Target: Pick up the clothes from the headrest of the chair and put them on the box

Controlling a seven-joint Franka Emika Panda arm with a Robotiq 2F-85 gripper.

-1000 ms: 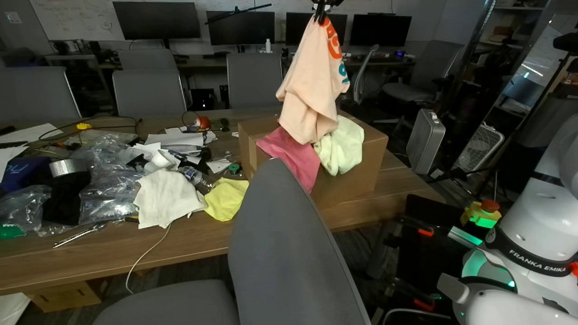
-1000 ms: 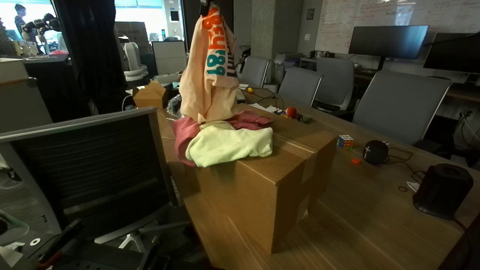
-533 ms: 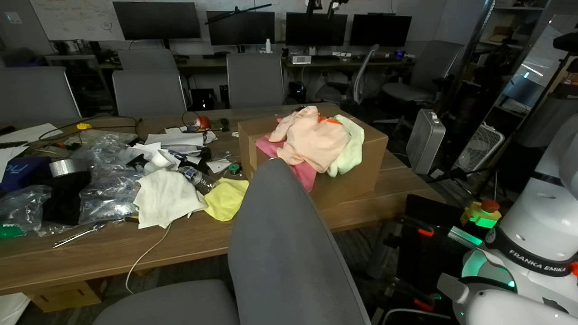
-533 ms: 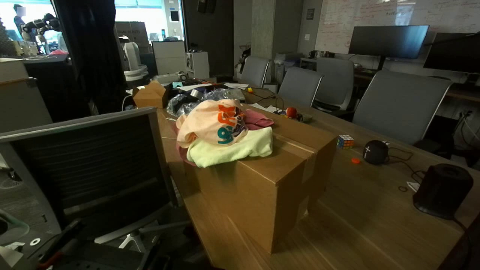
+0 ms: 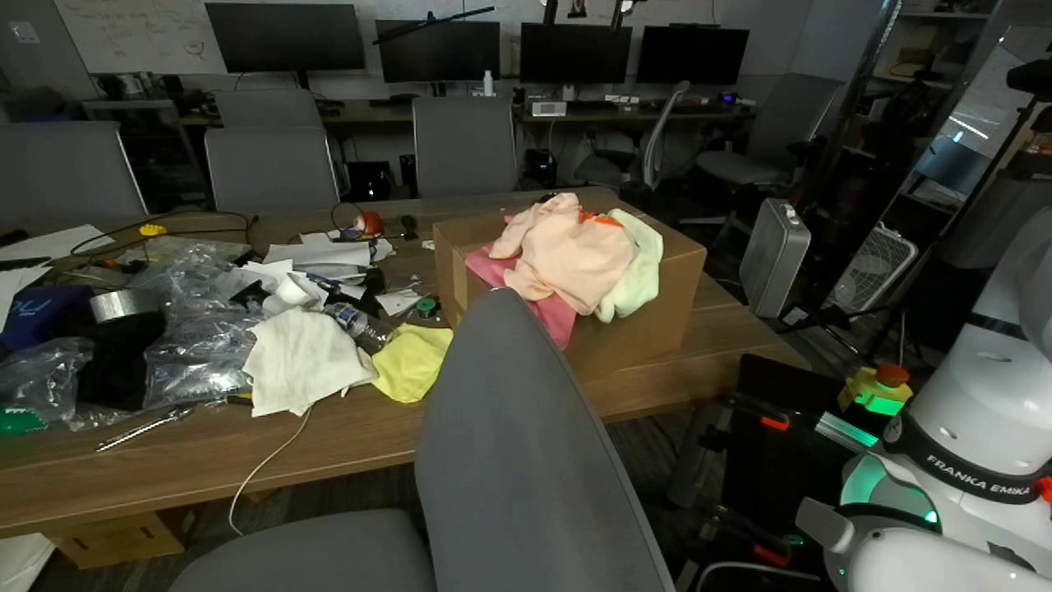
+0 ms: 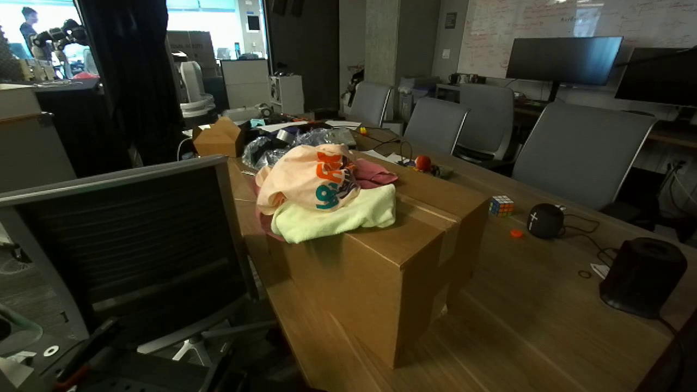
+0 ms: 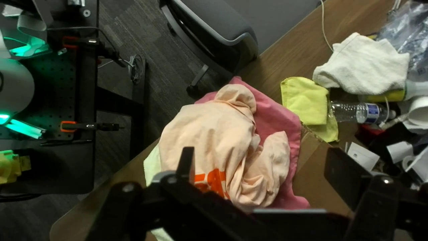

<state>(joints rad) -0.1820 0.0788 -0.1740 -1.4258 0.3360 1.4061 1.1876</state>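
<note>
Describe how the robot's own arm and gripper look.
The arm is smooth, rounded and white, with a black band lettered FRANKA EMIKA in white. The gripper is black and angular, with exposed linkages and flat, block-like fingers.

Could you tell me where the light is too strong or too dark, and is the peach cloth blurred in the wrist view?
In an exterior view, the window is washed out and the whiteboard catches glare; in the wrist view, the end effector is almost black, while the peach cloth looks fairly sharp.
</note>
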